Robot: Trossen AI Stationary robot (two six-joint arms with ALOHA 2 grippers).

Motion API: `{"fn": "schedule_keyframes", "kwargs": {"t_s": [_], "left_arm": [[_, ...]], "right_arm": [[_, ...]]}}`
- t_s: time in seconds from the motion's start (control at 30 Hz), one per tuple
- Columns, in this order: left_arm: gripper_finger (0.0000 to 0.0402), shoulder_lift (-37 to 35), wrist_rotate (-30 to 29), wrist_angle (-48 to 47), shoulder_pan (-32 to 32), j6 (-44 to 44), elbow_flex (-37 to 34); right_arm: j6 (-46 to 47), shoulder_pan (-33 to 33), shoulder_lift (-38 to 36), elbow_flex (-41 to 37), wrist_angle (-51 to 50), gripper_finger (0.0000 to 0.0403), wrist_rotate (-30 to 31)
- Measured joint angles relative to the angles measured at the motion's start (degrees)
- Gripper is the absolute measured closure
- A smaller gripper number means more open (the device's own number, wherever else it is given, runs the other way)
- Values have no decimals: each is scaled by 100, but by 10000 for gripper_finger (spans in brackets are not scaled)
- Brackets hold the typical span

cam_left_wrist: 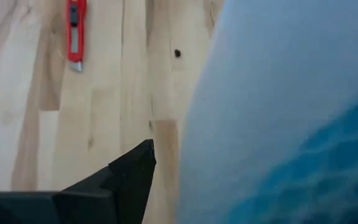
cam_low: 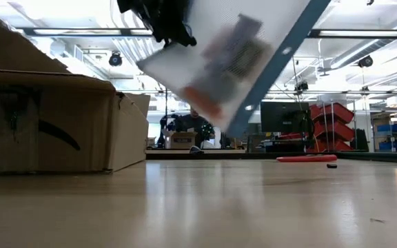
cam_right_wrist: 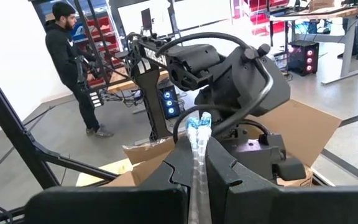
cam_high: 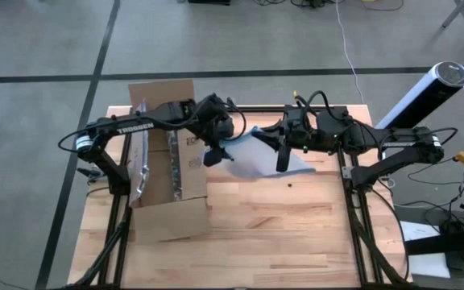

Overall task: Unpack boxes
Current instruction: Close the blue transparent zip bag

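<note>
Fingers of my right gripper (cam_high: 283, 155) are pinching the pouch (cam_high: 256, 157) aloft at the box's (cam_high: 167, 173) three o'clock, unpacking underway.

Your near half of the table (cam_high: 280, 234) lies bare. The box (cam_high: 167, 173) blocks the left edge; the pouch (cam_high: 256, 157) hangs mid-table, a red cutter (cam_low: 305, 158) beneath it.

Bright, even overhead light fills the scene; in the low view ceiling strip lights (cam_low: 81, 31) glare white and the wooden table (cam_low: 198, 207) shows a soft sheen. The lifted clear pouch (cam_low: 233, 55) is motion-blurred there, and fills the left wrist view as an unfocused blue-white haze. Shadows under the arms are faint in the high view.
</note>
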Motion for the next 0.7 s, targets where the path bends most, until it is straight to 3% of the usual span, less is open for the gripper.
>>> {"fn": "schedule_keyframes", "kwargs": {"t_s": [0.23,0.47,0.7], "left_arm": [[209,0,-5,112,-52,-2,0],[383,0,1,88,-52,-21,0],[401,-13,-3,69,-52,-113,0]], "right_arm": [[0,-22,0,0,-2,403,4],[-7,-23,0,0,-10,403,56],[-7,-24,0,0,-106,403,86]]}}
